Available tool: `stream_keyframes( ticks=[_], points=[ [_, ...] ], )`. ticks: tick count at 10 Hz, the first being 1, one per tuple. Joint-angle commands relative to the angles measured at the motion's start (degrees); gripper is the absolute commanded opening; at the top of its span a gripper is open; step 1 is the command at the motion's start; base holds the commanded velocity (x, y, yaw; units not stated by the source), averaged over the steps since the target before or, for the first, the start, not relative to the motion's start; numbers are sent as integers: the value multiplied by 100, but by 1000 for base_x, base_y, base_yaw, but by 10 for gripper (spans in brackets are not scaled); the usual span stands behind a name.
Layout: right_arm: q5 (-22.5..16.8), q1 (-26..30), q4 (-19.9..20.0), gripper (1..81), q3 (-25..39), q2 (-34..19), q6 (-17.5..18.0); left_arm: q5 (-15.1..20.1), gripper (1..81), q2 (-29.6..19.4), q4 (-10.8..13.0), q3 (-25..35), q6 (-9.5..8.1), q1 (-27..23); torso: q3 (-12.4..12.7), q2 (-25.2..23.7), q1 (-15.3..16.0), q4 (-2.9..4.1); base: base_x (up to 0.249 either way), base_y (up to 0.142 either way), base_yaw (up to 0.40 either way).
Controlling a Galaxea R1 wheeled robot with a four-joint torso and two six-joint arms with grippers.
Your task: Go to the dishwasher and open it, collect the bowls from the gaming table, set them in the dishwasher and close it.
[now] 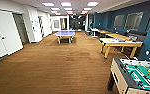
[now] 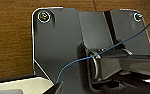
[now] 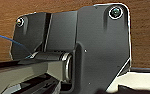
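The gaming table [image 1: 116,44] stands at the right by the blue wall, with a pale top on light wooden legs and colourful things lying on it. Something orange-red lies on its far end, but I cannot make out the bowls among them. The dishwasher is out of view. Both wrist views look past the robot's dark plate and bar at brown carpet [image 2: 11,37] close below.
A table-football table [image 1: 119,73] with a green field is close at the lower right. A blue ping-pong table [image 1: 64,33] stands mid-room ahead. More yellow-wood tables [image 1: 114,35] line the right wall. White doors [image 1: 6,32] line the left wall. Brown carpet [image 1: 53,65] stretches ahead.
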Motion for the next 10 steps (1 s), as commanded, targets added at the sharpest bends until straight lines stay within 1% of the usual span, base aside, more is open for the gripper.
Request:
stream_keyframes(
  ticks=[1,10],
  points=[
    [-288,321,40,811,-20,-21,-11,297,811,-10,-26,-23,25,-267,0,0,0,0,152,0,0],
    [-296,329,31,811,-55,-74,-11,297,811,7,-35,-5,-27,-267,0,0,2,0,156,0,0]
  ],
)
